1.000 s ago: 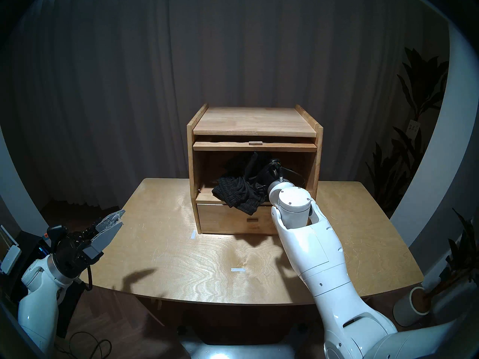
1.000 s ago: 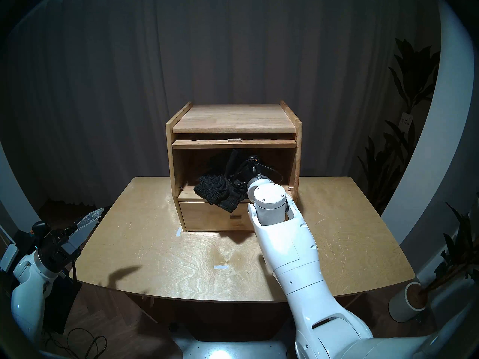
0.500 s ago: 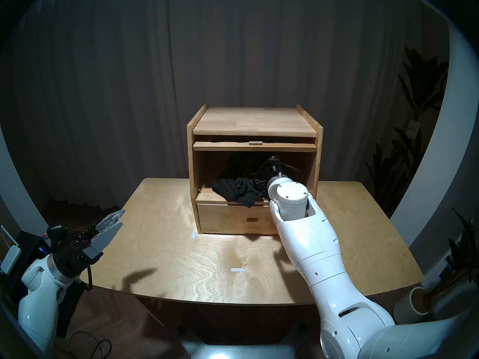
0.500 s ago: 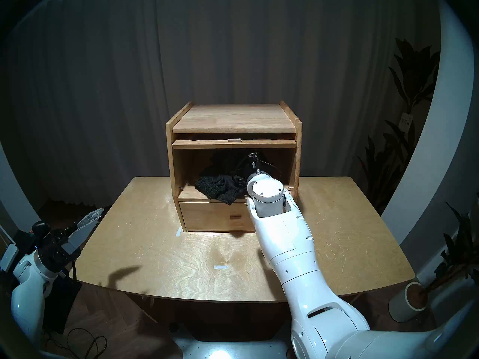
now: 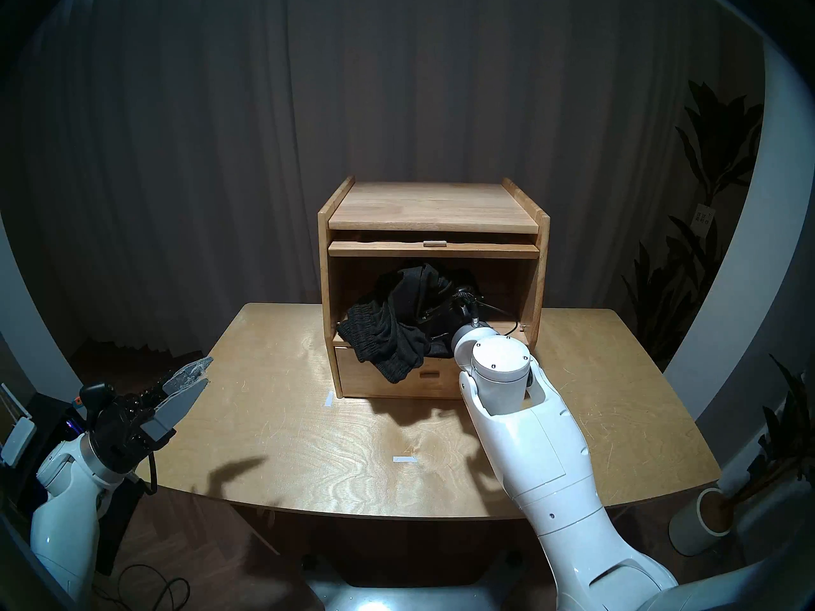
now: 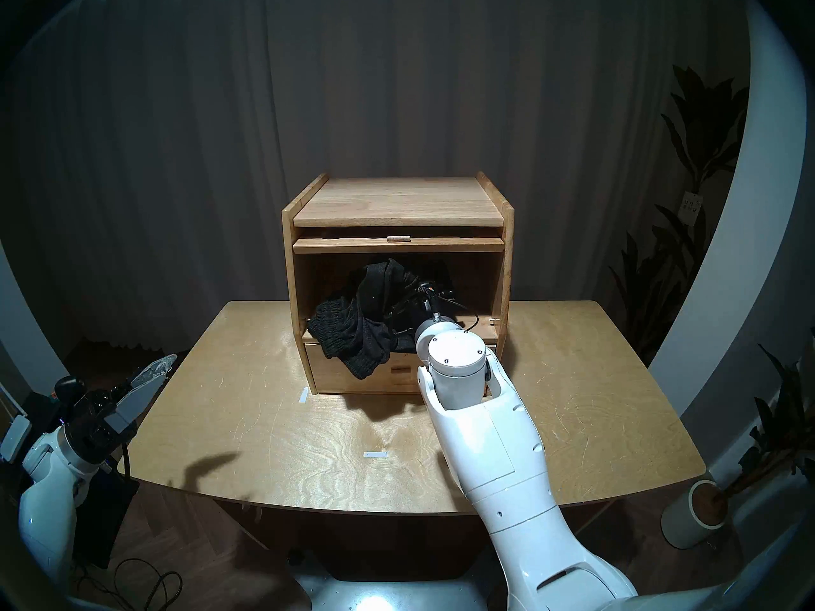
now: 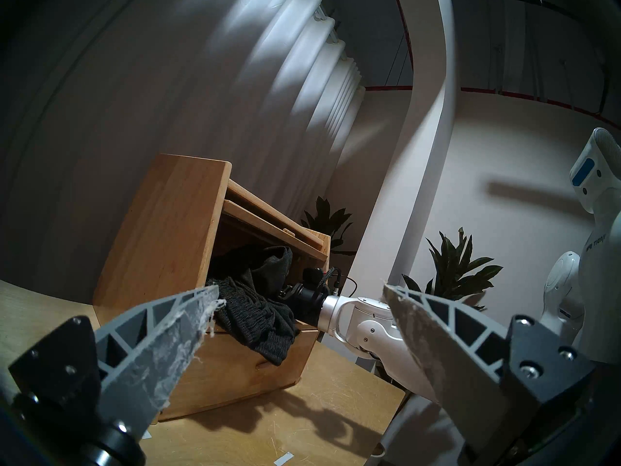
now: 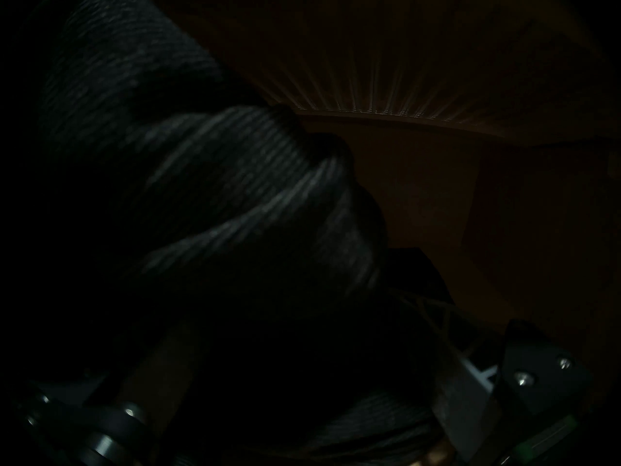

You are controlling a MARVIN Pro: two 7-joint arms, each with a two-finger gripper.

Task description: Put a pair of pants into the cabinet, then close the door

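Note:
The light-wood cabinet [image 5: 434,204] [image 6: 397,200] [image 7: 161,236] stands at the table's back. Its door [image 5: 397,249] [image 6: 353,245] lies flat, raised under the top, with the knob facing front. The black pair of pants [image 5: 388,332] [image 6: 353,332] [image 7: 255,314] is bunched in the upper compartment, and a ribbed part hangs over the drawer front. My right arm reaches into the compartment. The right gripper [image 8: 255,297] is buried in the fabric [image 8: 235,186]; one finger [image 8: 447,354] shows far to the side, so the jaws stand apart. My left gripper [image 5: 206,372] [image 6: 169,368] [image 7: 299,290] hovers open and empty off the table's left edge.
The drawer [image 5: 353,376] below the compartment is closed. The wooden table [image 5: 286,420] carries two small tape marks [image 5: 404,459]. Potted plants [image 5: 705,244] and a white pot [image 5: 705,522] stand to the right, and dark curtains hang behind.
The right arm pushed deeper, then drew back toward the front. The pants came forward with it and hang lower over the drawer. The right jaws have spread. The left arm is still.

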